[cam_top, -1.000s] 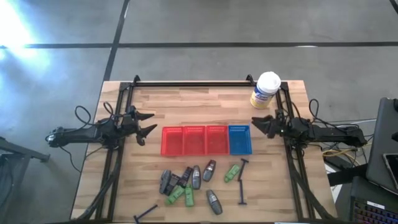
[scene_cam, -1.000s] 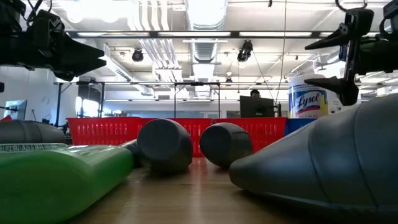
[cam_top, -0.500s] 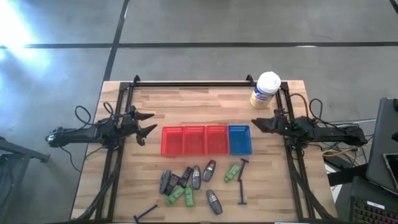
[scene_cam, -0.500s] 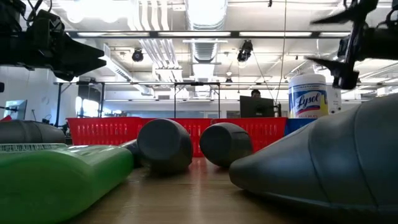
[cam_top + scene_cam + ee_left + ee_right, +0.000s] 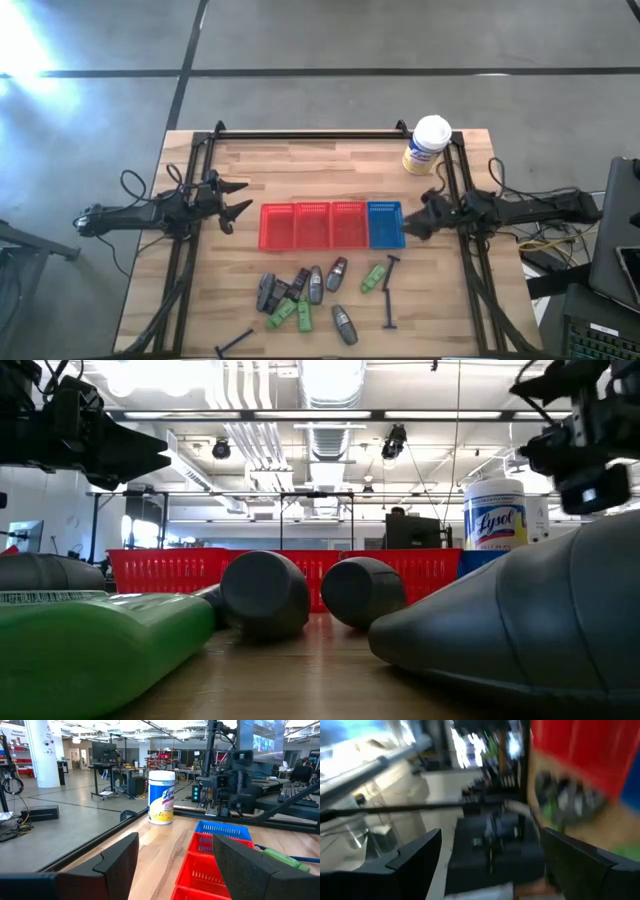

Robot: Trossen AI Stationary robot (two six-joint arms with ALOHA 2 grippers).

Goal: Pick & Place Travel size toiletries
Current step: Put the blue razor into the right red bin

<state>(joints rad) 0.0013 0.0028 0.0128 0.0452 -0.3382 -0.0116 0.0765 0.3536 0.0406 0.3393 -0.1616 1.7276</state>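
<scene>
The toiletries lie in a loose cluster by the table's near edge: grey oval bottles (image 5: 316,284) (image 5: 344,325), green tubes (image 5: 373,277) (image 5: 283,313), dark packets (image 5: 267,292) and three black T-shaped sticks (image 5: 389,291) (image 5: 234,343). In the low view a grey bottle (image 5: 265,592) and a green tube (image 5: 90,650) lie close to the camera. My left gripper (image 5: 238,198) (image 5: 175,845) hovers open at the table's left side, left of the red baskets. My right gripper (image 5: 413,222) (image 5: 490,840) is open, just right of the blue basket, well above the table in the low view (image 5: 575,440).
Three red mesh baskets (image 5: 313,225) and one blue basket (image 5: 386,223) stand in a row at mid-table. A white-lidded wipes tub (image 5: 427,145) (image 5: 161,796) stands at the far right corner. Bare wood lies beyond the baskets.
My right gripper has moved toward the table's near edge and a little left, ending beside the blue basket, and it has turned about its wrist; its wrist view is smeared with motion. The left arm and all toiletries have stayed put.
</scene>
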